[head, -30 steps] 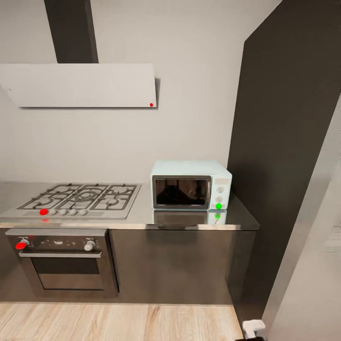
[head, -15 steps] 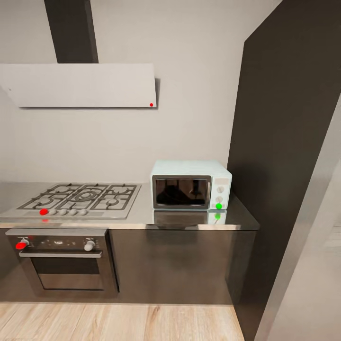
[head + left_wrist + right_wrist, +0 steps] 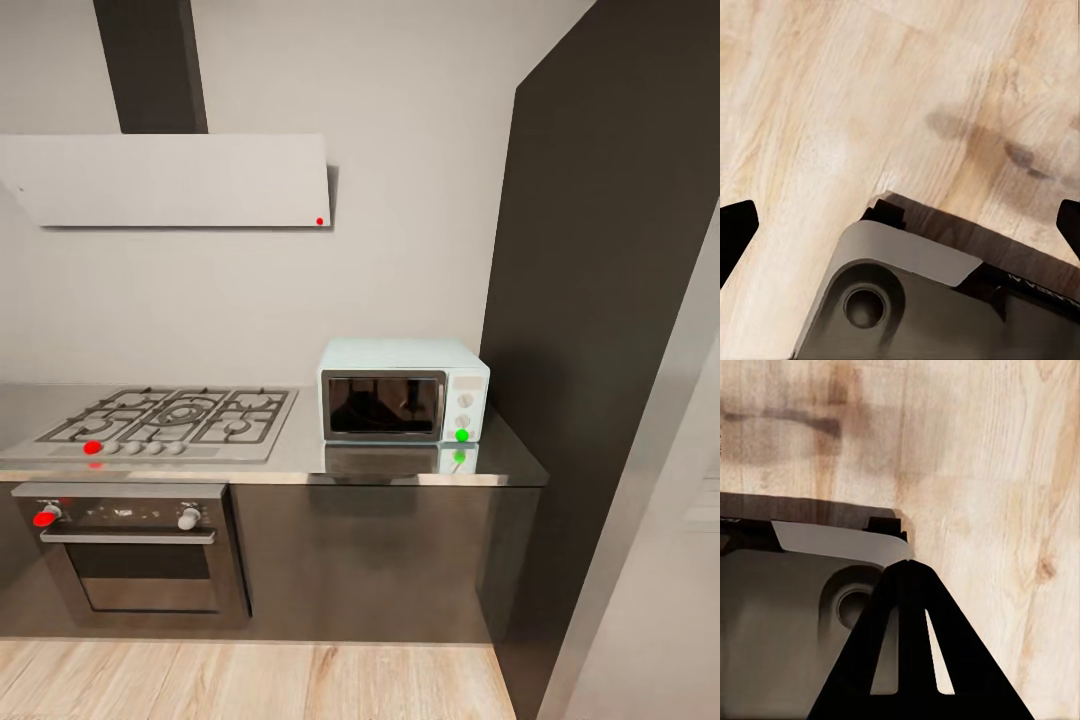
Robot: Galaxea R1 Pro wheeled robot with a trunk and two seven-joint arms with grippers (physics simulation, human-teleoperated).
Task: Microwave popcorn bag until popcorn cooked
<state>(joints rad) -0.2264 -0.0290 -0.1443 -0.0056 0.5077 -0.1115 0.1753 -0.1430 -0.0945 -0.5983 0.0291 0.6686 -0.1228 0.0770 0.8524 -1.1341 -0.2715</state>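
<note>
A mint-blue microwave (image 3: 403, 391), door closed, sits on the grey countertop (image 3: 300, 458) right of the gas hob (image 3: 165, 420), while the left gripper (image 3: 900, 225) spreads wide and the right gripper (image 3: 911, 577) is pinched closed above the wooden floor (image 3: 832, 97).

Pale mint-blue microwave (image 3: 403, 391) sitting upright at the right end of the glossy grey counter (image 3: 300, 455), its dark glass door closed, a green dot glowing beneath its white knobs.
</note>
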